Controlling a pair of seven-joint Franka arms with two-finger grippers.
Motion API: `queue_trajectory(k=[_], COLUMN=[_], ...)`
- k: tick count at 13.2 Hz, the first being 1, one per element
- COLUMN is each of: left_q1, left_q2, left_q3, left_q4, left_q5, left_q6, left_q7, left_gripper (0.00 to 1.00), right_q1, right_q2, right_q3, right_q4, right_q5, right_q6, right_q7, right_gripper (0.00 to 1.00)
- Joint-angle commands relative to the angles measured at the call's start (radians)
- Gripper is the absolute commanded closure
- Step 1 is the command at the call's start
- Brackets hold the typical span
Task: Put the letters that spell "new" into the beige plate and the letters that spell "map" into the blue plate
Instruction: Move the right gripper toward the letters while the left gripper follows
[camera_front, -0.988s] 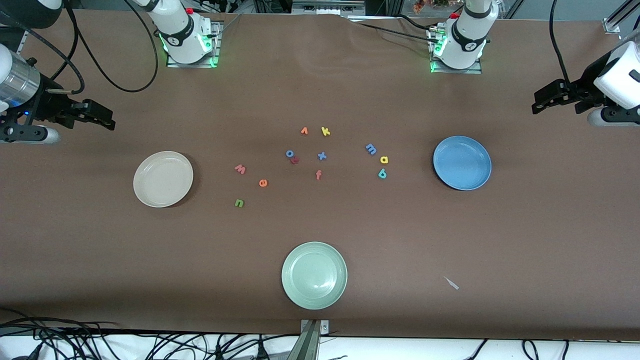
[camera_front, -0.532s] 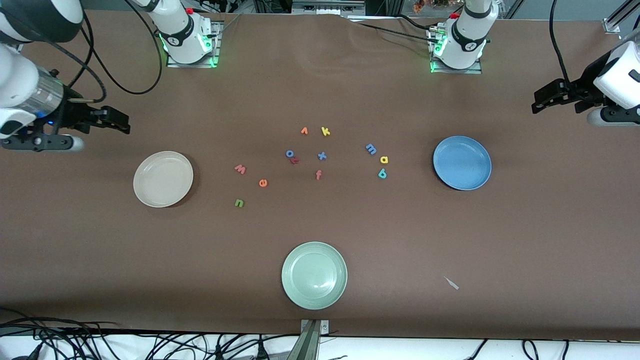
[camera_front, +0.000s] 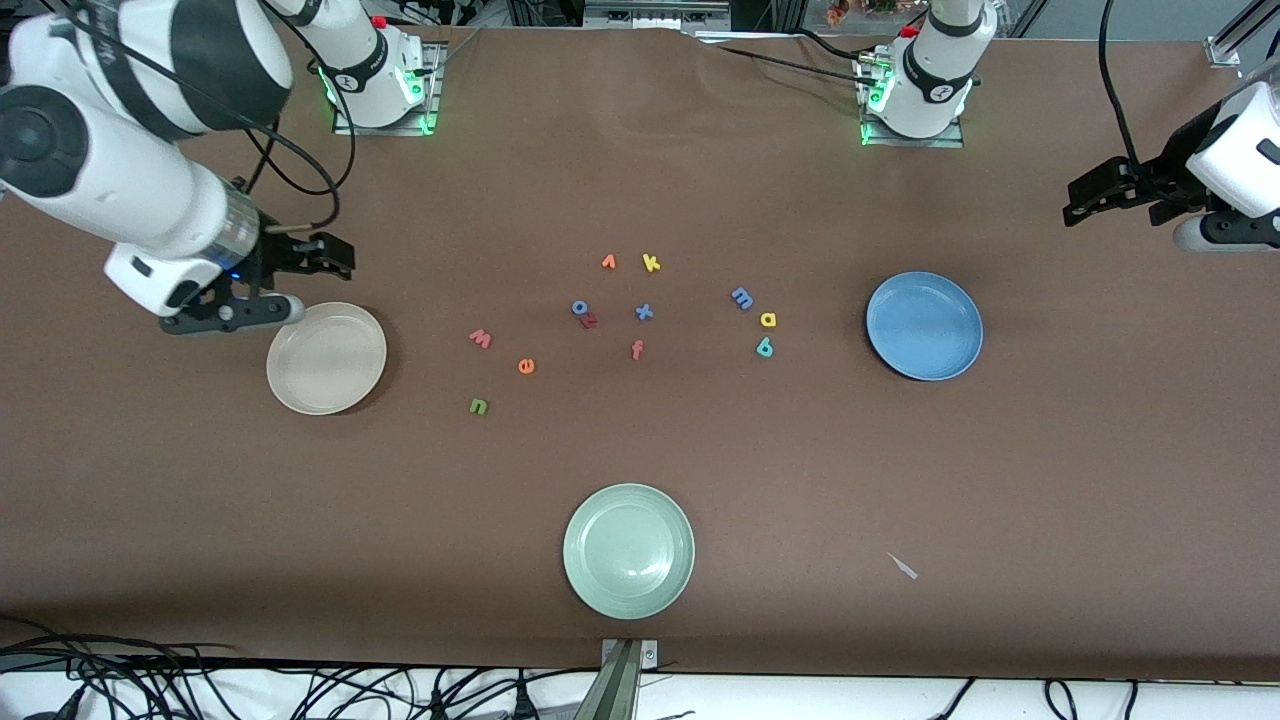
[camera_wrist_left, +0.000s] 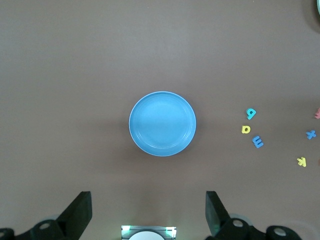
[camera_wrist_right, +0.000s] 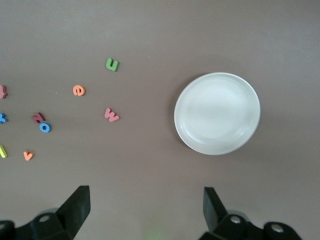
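1. The right pincer (camera_front: 335, 257) hangs over the matte brown desk (camera_front: 640, 480) just beside the beige plate (camera_front: 326, 357), its fingers spread wide and empty.
2. The beige plate – round, shallow, smooth – lies toward the right arm's end.
3. Near it lie three small foam letters: the salmon w (camera_front: 481, 338), orange e (camera_front: 526, 366) and green n (camera_front: 479, 406), well apart from one another.
4. Closer to the blue plate (camera_front: 924, 326) sit the blue m (camera_front: 742, 297), yellow a (camera_front: 768, 320) and teal p (camera_front: 765, 347), close together.
5. The left pincer (camera_front: 1080, 205) waits over the desk's end – wide open, empty.
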Motion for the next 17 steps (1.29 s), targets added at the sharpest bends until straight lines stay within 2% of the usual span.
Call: queue_trajectory(k=[1,4,7,10,14,16,17], left_q1=[-0.006,-0.016,-0.064,-0.111,-0.16,-0.222,-0.26], left_q2=[-0.007,0.021,0.013,0.013,0.021,0.079,0.124], left_q3=[-0.029,-0.063,-0.063,-0.063,-0.063,-0.063,-0.063], left_q4=[-0.02,-0.051,-0.213,-0.391,-0.604,-0.661,-0.662], left_q5=[-0.028,-0.028,-0.024,-0.024,-0.027,-0.03,-0.03], left_q6=[-0.002,0.073,0.237,0.457,0.741,0.857,0.897], left_q7=[-0.002,-0.002,-0.002,-0.003,-0.002,-0.035,-0.113], left_gripper=[0.0,0.0,0.0,0.0,0.0,0.0,0.0], right_q1=[0.039,0.039,0.042,0.044,0.044,0.047,0.047], right_q2=[0.016,0.049,0.111,0.13,0.13,0.141,0.144], right_q3=[-0.006,-0.004,0.03,0.068,0.076,0.106,0.109], right_q4=[-0.009,-0.024,-0.066,-0.19,-0.362,-0.423,-0.457], right_q5=[0.011,0.014,0.014,0.012,0.011,0.009,0.008], right_q6=[0.031,0.085,0.195,0.39,0.626,0.726,0.775], right_q7=[-0.026,-0.107,-0.135,-0.17,-0.271,-0.292,-0.314], right_gripper=[0.0,0.0,0.0,0.0,0.0,0.0,0.0])
